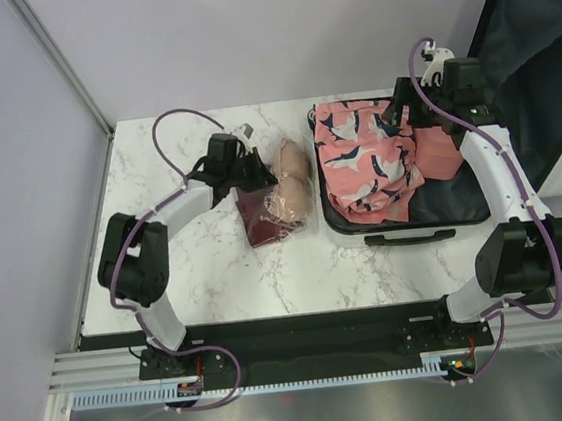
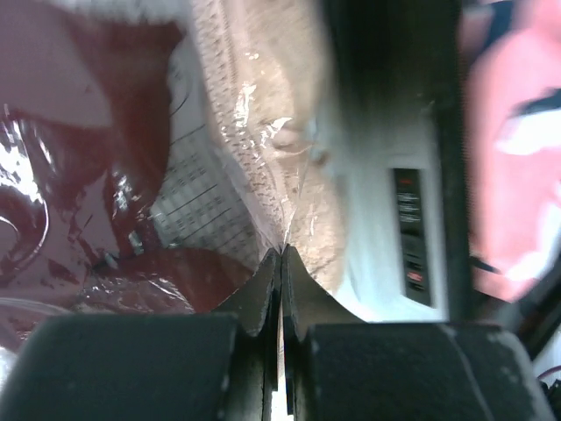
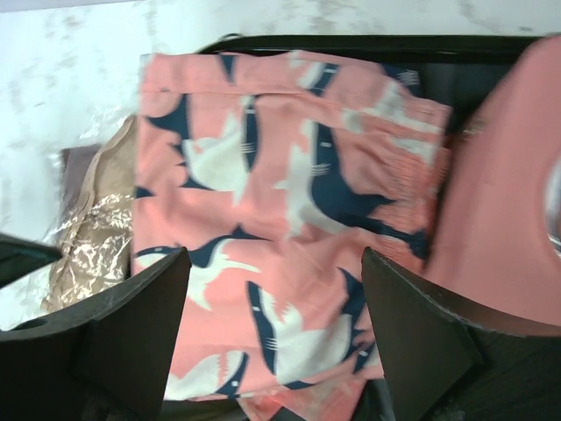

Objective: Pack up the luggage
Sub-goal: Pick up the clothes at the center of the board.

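One marble table (image 1: 218,277), grey walls (image 1: 242,34) — left gripper (image 2: 281,253) pinches bag (image 2: 263,158), right gripper (image 3: 276,259) gapes.

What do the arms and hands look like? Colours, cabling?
Both alike: left arm and right arm have white links, bulky black joints and a purple cable looping along each. The left hand and right hand are black, with two blunt wedge-shaped fingers.

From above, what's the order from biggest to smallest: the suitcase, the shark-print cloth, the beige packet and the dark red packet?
1. suitcase
2. shark-print cloth
3. beige packet
4. dark red packet, though it is partly covered, so the last two are unsure.
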`<move>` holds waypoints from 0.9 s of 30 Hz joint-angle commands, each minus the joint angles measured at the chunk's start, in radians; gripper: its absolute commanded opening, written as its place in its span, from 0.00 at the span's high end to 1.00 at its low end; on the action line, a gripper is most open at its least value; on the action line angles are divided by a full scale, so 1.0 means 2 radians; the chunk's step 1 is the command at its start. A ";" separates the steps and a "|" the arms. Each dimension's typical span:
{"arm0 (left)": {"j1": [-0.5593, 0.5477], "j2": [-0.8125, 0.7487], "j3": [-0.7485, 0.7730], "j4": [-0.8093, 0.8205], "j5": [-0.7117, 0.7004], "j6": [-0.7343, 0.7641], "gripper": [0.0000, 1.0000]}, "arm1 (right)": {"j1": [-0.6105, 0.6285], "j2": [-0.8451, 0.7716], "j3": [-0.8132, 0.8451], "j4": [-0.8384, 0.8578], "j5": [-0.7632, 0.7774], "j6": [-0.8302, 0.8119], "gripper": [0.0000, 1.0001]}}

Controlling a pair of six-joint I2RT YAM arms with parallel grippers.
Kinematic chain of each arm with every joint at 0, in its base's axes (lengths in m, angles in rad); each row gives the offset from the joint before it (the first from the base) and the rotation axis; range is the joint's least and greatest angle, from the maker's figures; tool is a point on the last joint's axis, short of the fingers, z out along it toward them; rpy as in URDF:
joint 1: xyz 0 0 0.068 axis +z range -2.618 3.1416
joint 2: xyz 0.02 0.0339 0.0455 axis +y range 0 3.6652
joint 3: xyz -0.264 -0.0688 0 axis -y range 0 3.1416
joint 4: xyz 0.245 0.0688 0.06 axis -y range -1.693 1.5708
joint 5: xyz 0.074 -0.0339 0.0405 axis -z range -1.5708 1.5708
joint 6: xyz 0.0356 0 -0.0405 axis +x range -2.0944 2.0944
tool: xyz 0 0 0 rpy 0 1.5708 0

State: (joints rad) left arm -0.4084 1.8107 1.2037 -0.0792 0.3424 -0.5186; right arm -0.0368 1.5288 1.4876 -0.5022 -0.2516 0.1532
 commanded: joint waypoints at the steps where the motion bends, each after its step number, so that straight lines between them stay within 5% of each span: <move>1: -0.002 -0.083 0.009 0.037 0.017 0.050 0.98 | 0.007 0.025 0.033 0.006 -0.135 -0.006 0.13; 12: -0.001 -0.193 0.012 -0.011 0.149 0.097 0.98 | 0.028 0.062 0.055 0.159 -0.317 0.073 0.11; 19: 0.004 -0.187 0.095 -0.059 0.327 0.068 0.98 | 0.028 0.112 0.052 0.393 -0.429 0.322 0.11; 27: 0.006 -0.185 0.164 -0.049 0.459 0.000 0.98 | 0.028 0.141 0.041 0.530 -0.492 0.436 0.11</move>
State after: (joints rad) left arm -0.4007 1.4464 1.4765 -0.1902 1.0821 -0.4297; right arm 0.0216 1.8198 1.5616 0.3580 -1.1351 0.8833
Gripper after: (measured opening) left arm 0.026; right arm 0.885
